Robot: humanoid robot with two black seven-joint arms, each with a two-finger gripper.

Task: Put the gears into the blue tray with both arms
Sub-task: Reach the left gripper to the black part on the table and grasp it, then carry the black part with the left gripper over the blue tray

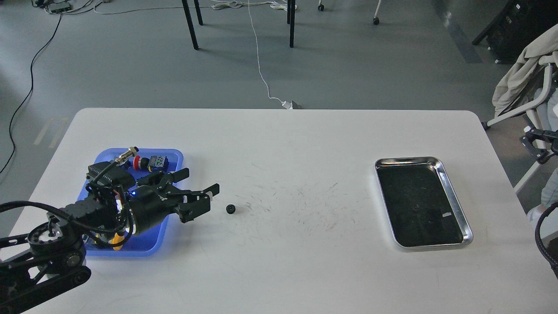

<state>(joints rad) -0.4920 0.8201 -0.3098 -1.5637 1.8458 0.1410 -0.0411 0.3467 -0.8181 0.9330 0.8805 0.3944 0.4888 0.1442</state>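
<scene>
a white worktop (279, 270) carries everything here, and the blue tray (174, 156) sits toward its left side. the left arm (48, 244) comes in from the lower left corner and lies over the tray, covering most of its inside. the left pincer (201, 182) reaches out past the tray's right rim, its two black fingers spread apart with nothing between them; one finger points up and right over the tray's far right corner, the other stretches right above the bare worktop.

one gear (230, 209), a small black toothed wheel, lies flat on the worktop just to the right of the tray and near the lower fingertip of the left pincer, apart from it and not touched. it is outside the tray.

in the far part of the tray, clear of the arm, are a red-capped push-button switch (137, 163) and a small dark blue block (158, 162) to the right of the red cap. a yellow piece (117, 241) shows under the arm at the tray's near edge.

well to the right of the tray lies a shiny silver metal tray (444, 172) with a dark inside; a tiny round thing near its middle is too small to identify.

only a bit of black cable and part of the pincer of the right arm (547, 244) show at the right edge, far from the tray.
</scene>
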